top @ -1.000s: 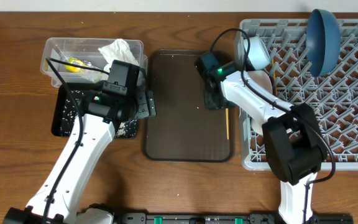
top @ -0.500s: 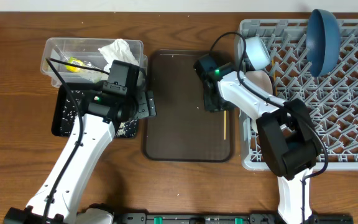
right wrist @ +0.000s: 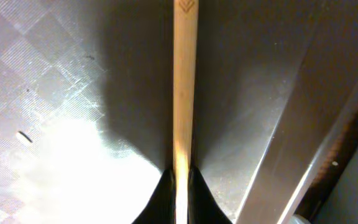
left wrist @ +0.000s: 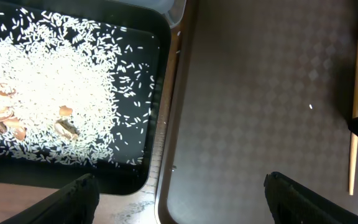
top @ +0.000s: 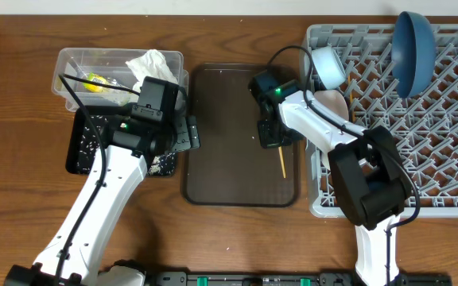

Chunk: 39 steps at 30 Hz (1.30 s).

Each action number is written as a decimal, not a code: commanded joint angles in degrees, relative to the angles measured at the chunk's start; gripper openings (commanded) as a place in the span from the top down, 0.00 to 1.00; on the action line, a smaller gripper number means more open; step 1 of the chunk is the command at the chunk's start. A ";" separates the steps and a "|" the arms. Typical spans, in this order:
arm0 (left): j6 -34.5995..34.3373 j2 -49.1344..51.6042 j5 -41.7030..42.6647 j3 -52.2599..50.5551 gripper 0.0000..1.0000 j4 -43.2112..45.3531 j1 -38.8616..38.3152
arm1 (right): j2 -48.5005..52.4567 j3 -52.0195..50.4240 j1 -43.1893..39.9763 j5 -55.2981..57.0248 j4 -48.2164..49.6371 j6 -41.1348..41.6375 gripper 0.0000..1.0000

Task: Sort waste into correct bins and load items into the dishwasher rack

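Observation:
My right gripper (top: pixel 271 140) is shut on a thin wooden chopstick (top: pixel 281 163) over the right part of the brown serving tray (top: pixel 229 171). The right wrist view shows the stick (right wrist: pixel 182 81) pinched between the fingertips (right wrist: pixel 180 186). My left gripper (left wrist: pixel 182 200) is open and empty, straddling the brown tray's left rim beside the black tray (top: pixel 79 151), which holds rice (left wrist: pixel 61 87). The clear tub (top: pixel 74 62) holds tissue (top: pixel 151 63) and a yellow wrapper (top: pixel 94 81). The grey rack (top: pixel 420 159) holds the dark blue dish (top: pixel 413 41) and light blue bowl (top: pixel 327 67).
A pale bowl (top: pixel 336 103) lies in the rack's left part behind the right arm. A few brown scraps (left wrist: pixel 8 115) lie among the rice. The chopstick also shows at the right edge of the left wrist view (left wrist: pixel 356 124). Bare wood table lies in front.
My right gripper has shifted slightly toward the front with the chopstick, whose free end has swung from the tray's right rim further onto the tray. The left arm has not moved.

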 commanded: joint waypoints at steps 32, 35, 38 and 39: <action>0.33 -0.02 -0.48 0.15 0.12 -0.07 0.20 | -18.80 13.53 -27.82 9.35 -13.00 -22.45 0.99; 0.33 -0.02 -0.48 0.15 0.12 -0.07 0.20 | -16.74 13.51 -29.51 8.24 -12.35 -22.84 0.99; 0.33 -0.02 -0.48 0.15 0.12 -0.07 0.20 | -15.06 13.51 -30.51 8.24 -11.45 -22.86 0.99; 0.33 -0.02 -0.48 0.15 0.12 -0.07 0.20 | -14.64 13.51 -30.75 8.22 -11.32 -23.04 0.99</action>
